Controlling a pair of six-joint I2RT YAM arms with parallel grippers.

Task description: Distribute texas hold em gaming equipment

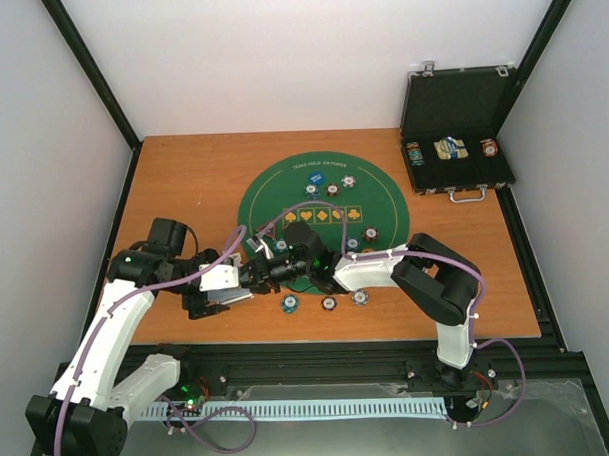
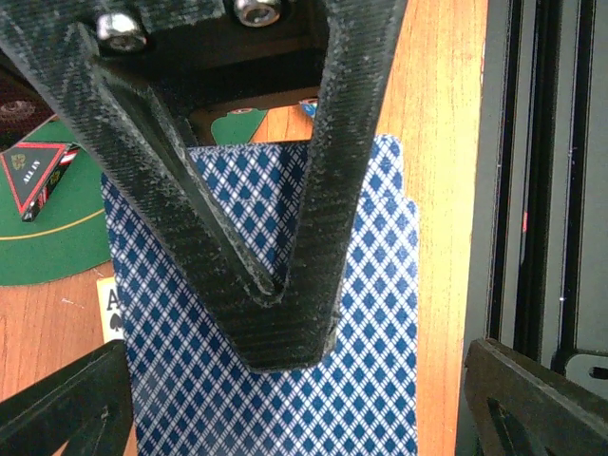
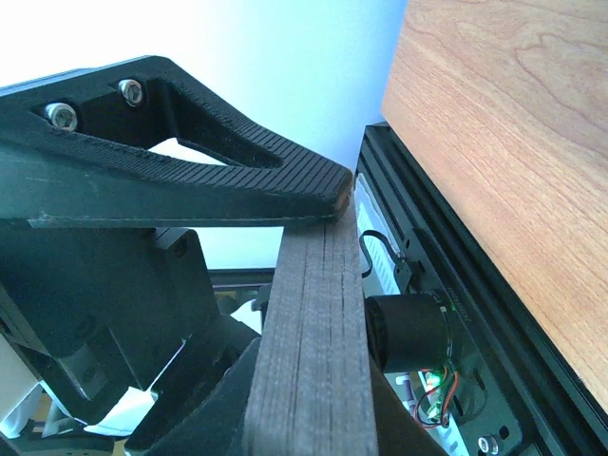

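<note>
A stack of blue-checked playing cards (image 2: 237,399) is held over the wooden table beside the green poker mat (image 1: 283,184). My right gripper (image 3: 313,285) is shut on this stack; the cards' edges (image 3: 318,361) fill the gap between its fingers, and one of its fingers (image 2: 285,313) lies across the card backs. My left gripper (image 2: 294,380) is open, its two fingertips standing wide on either side of the cards without touching them. Both grippers meet near the mat's near-left rim (image 1: 236,280). A black-and-red triangle marker (image 2: 33,176) lies on the mat. Striped poker chips (image 1: 332,188) sit on the mat.
Three chips (image 1: 329,303) lie on the wood just in front of the mat. A face-up card corner (image 2: 109,309) pokes out left of the stack. An open black case (image 1: 456,133) with chips stands at the back right. A black rail (image 2: 532,190) runs along the table's near edge.
</note>
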